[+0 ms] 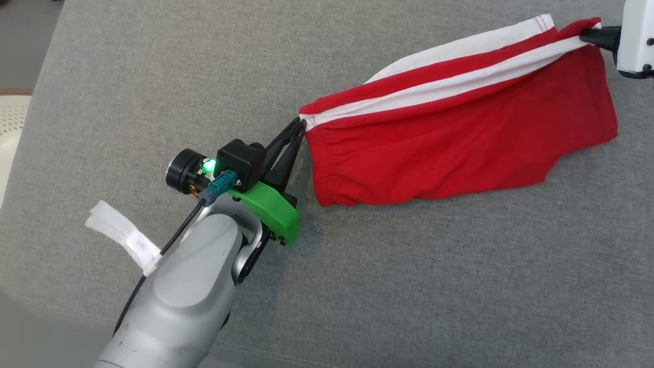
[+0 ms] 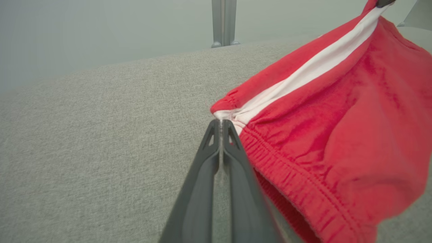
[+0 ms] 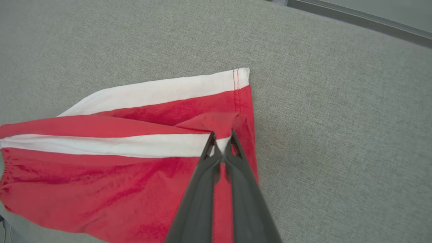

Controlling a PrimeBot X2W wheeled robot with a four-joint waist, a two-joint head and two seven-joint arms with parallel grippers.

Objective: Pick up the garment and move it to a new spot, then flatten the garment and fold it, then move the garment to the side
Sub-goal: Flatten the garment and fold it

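Head view has the red shorts stretched between both arms, the striped edge lifted and the lower part sagging onto the grey bench. The left fingers are pinched tight on the waistband corner right at the white stripe. The right fingers are clamped on the hem end of that same stripe. Looks like the folding step to me. Next move probably wants both ends lowered together under tension so the held half lands smooth on the other half.

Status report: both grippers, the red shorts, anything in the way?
Left gripper shut on red shorts, waistband corner. Right gripper shut on leg hem. Cloth stretched between them, draped on grey surface. Nothing blocking.
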